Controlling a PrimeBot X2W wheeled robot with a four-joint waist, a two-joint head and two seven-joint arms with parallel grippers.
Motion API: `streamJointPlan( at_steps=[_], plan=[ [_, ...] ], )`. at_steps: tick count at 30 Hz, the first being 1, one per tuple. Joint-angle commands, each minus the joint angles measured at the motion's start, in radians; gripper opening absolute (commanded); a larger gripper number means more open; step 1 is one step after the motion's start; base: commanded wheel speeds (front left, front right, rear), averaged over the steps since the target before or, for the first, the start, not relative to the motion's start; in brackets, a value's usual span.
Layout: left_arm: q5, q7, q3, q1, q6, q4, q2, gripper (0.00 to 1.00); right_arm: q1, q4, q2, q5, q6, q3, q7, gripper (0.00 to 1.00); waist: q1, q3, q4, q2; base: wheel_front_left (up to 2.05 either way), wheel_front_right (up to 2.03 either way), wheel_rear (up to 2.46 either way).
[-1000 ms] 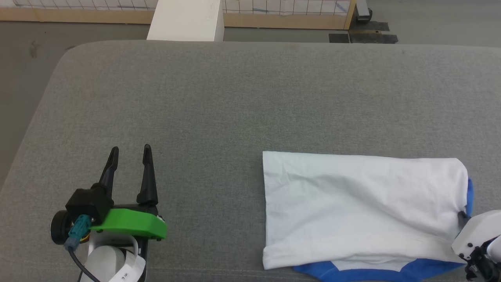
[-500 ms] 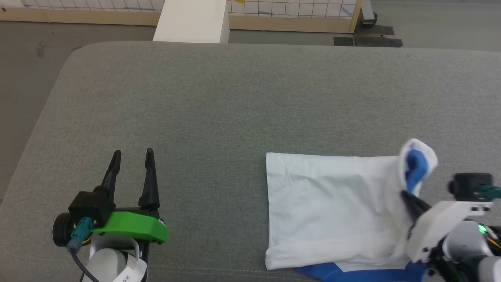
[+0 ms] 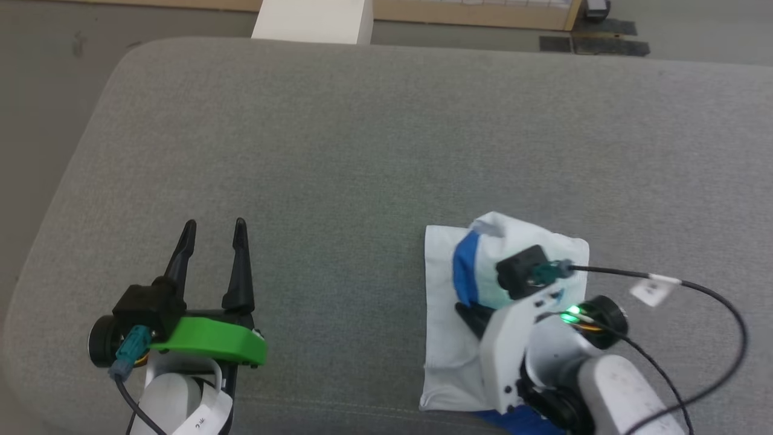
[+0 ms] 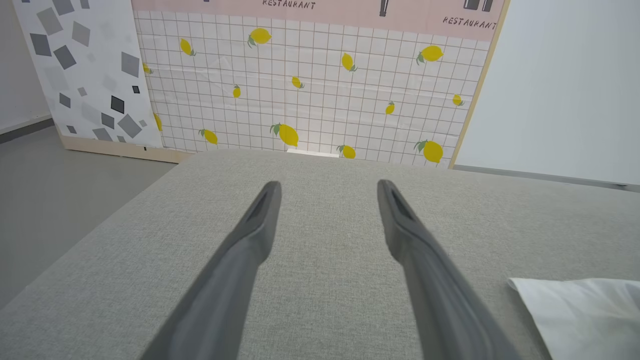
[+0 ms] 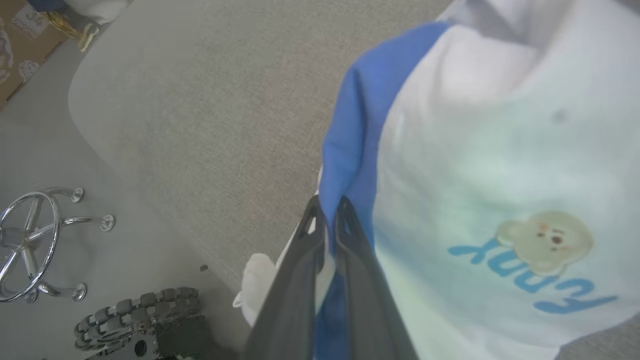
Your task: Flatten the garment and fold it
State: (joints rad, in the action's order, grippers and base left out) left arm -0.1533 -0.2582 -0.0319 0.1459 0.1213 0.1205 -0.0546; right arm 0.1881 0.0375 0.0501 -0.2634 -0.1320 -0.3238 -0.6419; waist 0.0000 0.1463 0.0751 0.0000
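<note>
Now the right claw (image 5: 327, 205), clamped on the garment (image 3: 447, 362), has carried its blue edge leftward over the white; left claw (image 3: 215, 222) stays apart.

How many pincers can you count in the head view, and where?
2. The left pincer hovers open at lower left over the grey surface; the right pincer, lower right, is shut on the garment.
</note>
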Motion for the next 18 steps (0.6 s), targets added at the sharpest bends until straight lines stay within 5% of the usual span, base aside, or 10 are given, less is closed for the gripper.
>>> streamJointPlan(
  at_steps=[1,10,11,12,18],
  plan=[
    [-0.006,-0.004,0.003,0.018,0.001,-0.001,0.004,1.00,0.036,0.035,0.000,-0.006,0.001,-0.021,0.012,0.00,0.0000,0.022,0.022,0.0000,0.00,0.00,0.00],
    [-0.017,-0.004,0.012,0.038,-0.004,0.000,0.004,1.00,0.176,0.286,0.000,-0.079,0.001,-0.099,0.016,0.03,0.0000,0.055,0.052,0.0000,0.00,0.00,0.00],
    [-0.018,-0.004,0.013,0.038,-0.005,0.001,0.004,1.00,0.183,0.298,0.000,-0.089,0.001,-0.108,0.016,0.42,0.0000,0.054,0.052,0.0000,0.00,0.00,0.00],
    [-0.019,-0.004,0.013,0.037,-0.007,0.003,0.004,1.00,0.189,0.307,0.000,-0.101,0.001,-0.116,0.014,1.00,0.0000,0.052,0.050,0.0000,0.00,0.00,0.00],
    [-0.012,-0.004,0.000,0.014,-0.011,0.004,0.004,1.00,0.177,0.196,0.000,-0.204,0.001,-0.135,0.091,1.00,0.0000,0.010,0.016,0.0000,0.00,0.00,0.00]
  ],
)
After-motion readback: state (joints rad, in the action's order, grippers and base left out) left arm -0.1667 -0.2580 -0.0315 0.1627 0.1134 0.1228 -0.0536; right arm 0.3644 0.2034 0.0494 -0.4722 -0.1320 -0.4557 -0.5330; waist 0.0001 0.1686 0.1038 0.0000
